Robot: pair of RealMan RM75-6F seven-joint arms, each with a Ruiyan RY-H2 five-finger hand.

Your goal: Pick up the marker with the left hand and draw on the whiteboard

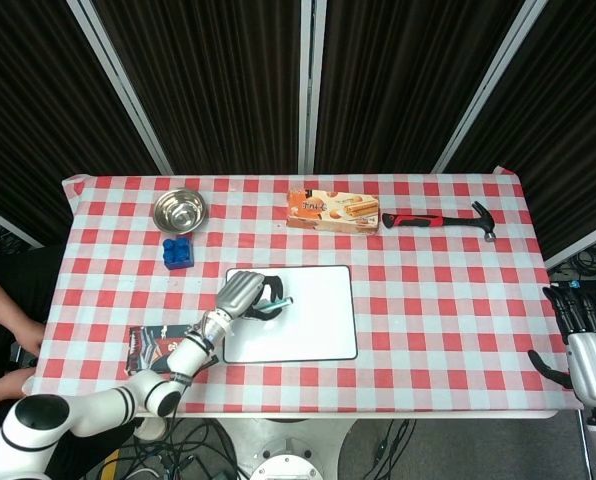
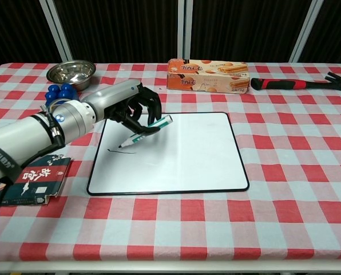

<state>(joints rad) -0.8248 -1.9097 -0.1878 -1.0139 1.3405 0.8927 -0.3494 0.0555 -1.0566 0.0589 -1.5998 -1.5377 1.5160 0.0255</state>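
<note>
— Where do we stand with the marker (image 2: 146,131)?

— Our left hand (image 2: 137,110) has its fingers curled around it, over the upper left part of the whiteboard (image 2: 187,154). The marker slants, tip down and to the left, just above a short dark stroke (image 2: 118,151) near the board's left edge. We cannot tell whether the tip touches.

— So how do we draw well?

— We judge we should lower gently until the tip meets the surface, hold the slant, and move from the arm, keeping light pressure so the marker does not twist in our grip.

— And our right hand (image 1: 585,340)?

— It idles beyond the table's right edge, fingers apart, holding nothing.
</note>
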